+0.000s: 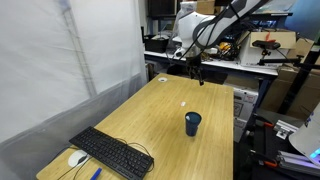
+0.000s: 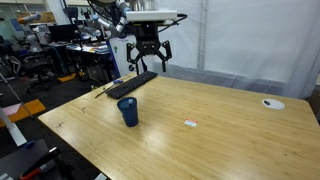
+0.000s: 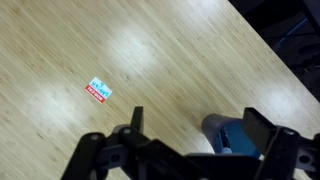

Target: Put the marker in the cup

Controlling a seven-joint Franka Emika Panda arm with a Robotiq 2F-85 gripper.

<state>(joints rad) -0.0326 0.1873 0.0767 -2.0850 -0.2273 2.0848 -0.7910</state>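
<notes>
The small dark blue cup [image 1: 192, 122] stands upright near the middle of the wooden table in both exterior views [image 2: 129, 110]. In the wrist view the cup [image 3: 232, 138] lies below, between my fingers. A thin pale stick leans against its inner wall. A blue marker lies on the table beside the keyboard. My gripper [image 1: 197, 75] is open and empty, held high above the table beyond the cup [image 2: 150, 63]. Its two black fingers are spread wide in the wrist view [image 3: 197, 125].
A black keyboard [image 1: 112, 153] and a white cable grommet lie at one end of the table. A tiny white, blue and red label [image 3: 98, 90] lies near the cup. A white round disc [image 2: 272, 103] sits near the far edge. A white curtain borders one side.
</notes>
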